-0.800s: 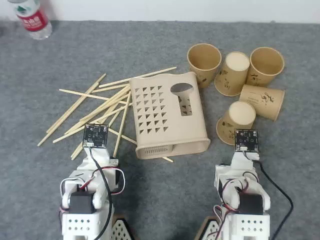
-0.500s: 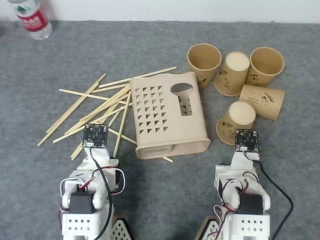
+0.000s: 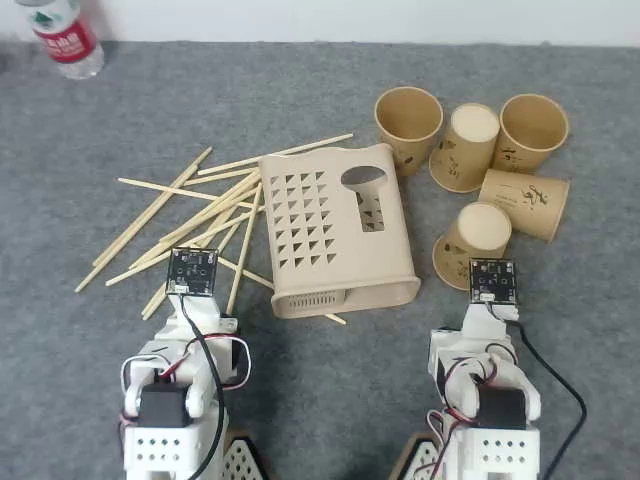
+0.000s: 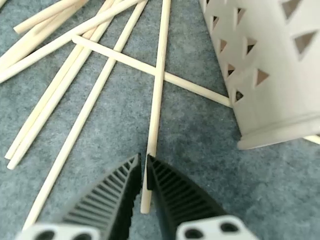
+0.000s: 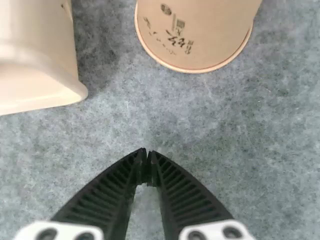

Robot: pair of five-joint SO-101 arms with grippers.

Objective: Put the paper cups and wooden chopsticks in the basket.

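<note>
Lying tipped, basket [image 3: 335, 225] lengthwise near-to-far

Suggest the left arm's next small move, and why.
Probably open the left gripper and lower it onto the chopstick lying right under its tips. The jaws are shut and hold nothing. That stick's near end lies clear of the others, beside the basket, so it looks the easiest to pinch.

Noted beige plastic basket [image 3: 335, 225] patterned with triangular holes; tan paper cups [image 3: 408, 115] with dark print (two showing off-white bases); pale wooden chopsticks [image 3: 200, 215]; mottled grey felt table cover [image 3: 300, 90].
</note>
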